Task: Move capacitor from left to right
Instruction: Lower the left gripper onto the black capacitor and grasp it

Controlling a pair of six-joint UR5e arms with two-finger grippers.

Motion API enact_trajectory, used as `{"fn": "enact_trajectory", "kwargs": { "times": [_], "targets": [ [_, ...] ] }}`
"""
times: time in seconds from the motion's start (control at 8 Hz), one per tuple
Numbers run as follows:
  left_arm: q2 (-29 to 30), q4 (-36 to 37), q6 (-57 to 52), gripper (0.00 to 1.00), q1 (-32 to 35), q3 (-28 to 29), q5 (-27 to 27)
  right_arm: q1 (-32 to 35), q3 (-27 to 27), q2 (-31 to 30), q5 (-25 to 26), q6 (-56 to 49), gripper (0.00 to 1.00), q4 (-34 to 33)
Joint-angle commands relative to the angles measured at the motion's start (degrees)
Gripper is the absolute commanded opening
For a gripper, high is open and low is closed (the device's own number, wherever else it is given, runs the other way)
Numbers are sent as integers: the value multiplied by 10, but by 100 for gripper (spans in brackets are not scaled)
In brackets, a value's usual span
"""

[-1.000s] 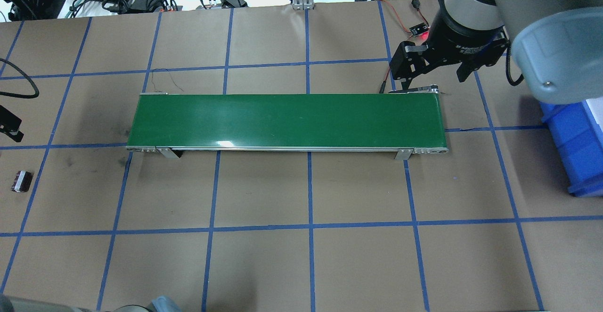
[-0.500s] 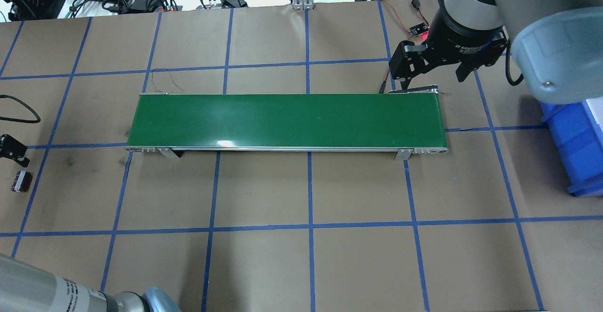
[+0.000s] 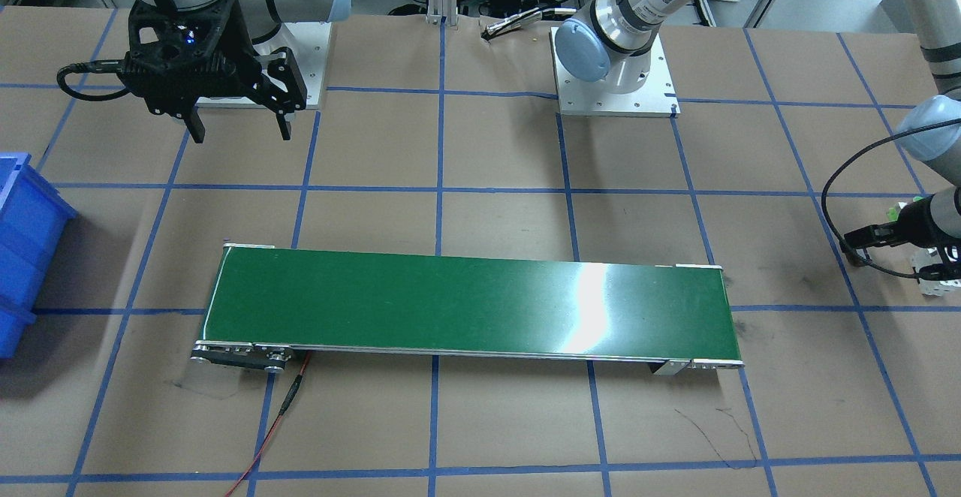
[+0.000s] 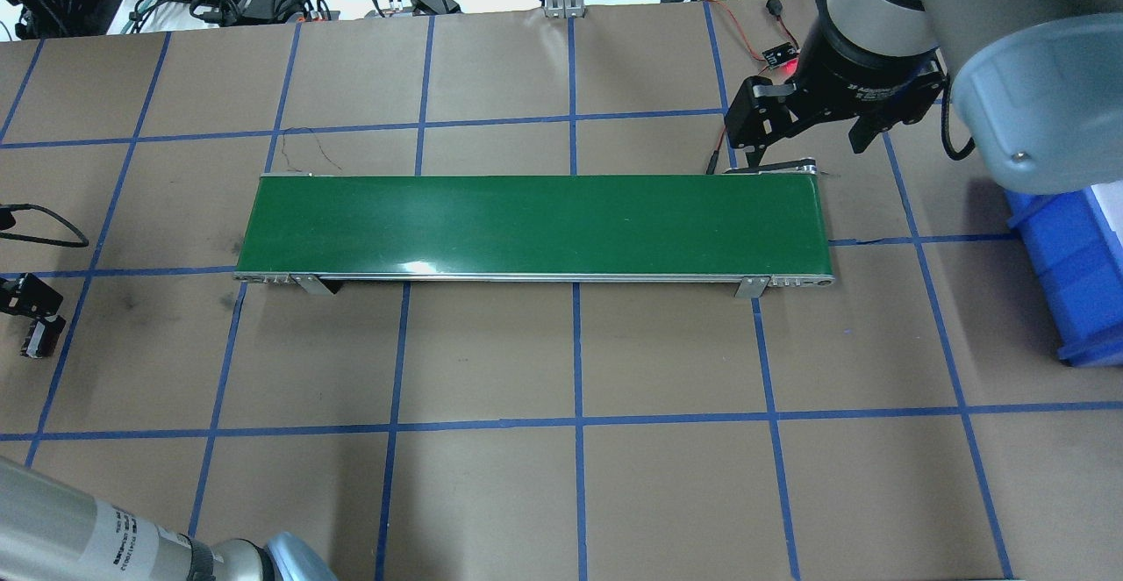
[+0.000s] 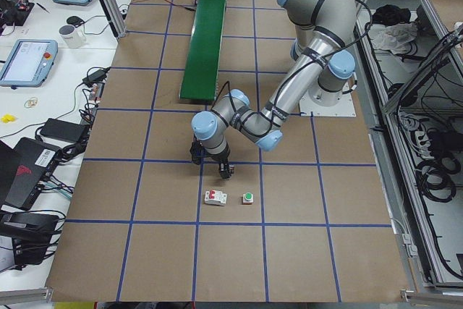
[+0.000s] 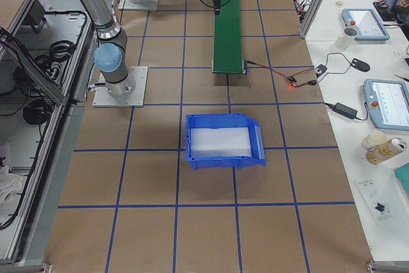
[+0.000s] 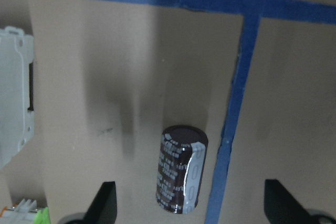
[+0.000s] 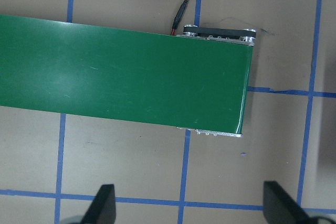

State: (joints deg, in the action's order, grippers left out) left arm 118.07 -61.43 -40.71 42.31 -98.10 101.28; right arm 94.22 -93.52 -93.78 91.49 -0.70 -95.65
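The left hand (image 7: 190,195) hung released, fingertips wide apart, over the capacitor (image 7: 181,169). The capacitor lay on its side on the counter (image 7: 105,77), just beside a blue tape line (image 7: 236,103). Beyond the green conveyor (image 4: 535,225), the right hand (image 3: 240,131) hovered released and empty.

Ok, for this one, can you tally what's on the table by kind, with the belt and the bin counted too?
capacitor: 1
breaker: 1
push button: 1
belt: 1
bin: 1
Total: 5
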Motion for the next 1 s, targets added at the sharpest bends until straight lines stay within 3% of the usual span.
{"fn": "enact_trajectory", "kwargs": {
  "times": [0.0, 0.5, 0.75, 0.88],
  "targets": [
    [15, 1, -6, 86, 0, -2, 4, 0, 0, 0, 0, 0, 100, 0],
    [23, 2, -9, 85, 0, -1, 5, 0, 0, -1, 2, -1, 100, 3],
    [22, 1, -13, 0, 0, -1, 6, 0, 0, -1, 3, -1, 100, 3],
    [22, -2, -11, 0, 0, -1, 23, 0, 0, -1, 5, -2, 100, 2]
  ]
}}
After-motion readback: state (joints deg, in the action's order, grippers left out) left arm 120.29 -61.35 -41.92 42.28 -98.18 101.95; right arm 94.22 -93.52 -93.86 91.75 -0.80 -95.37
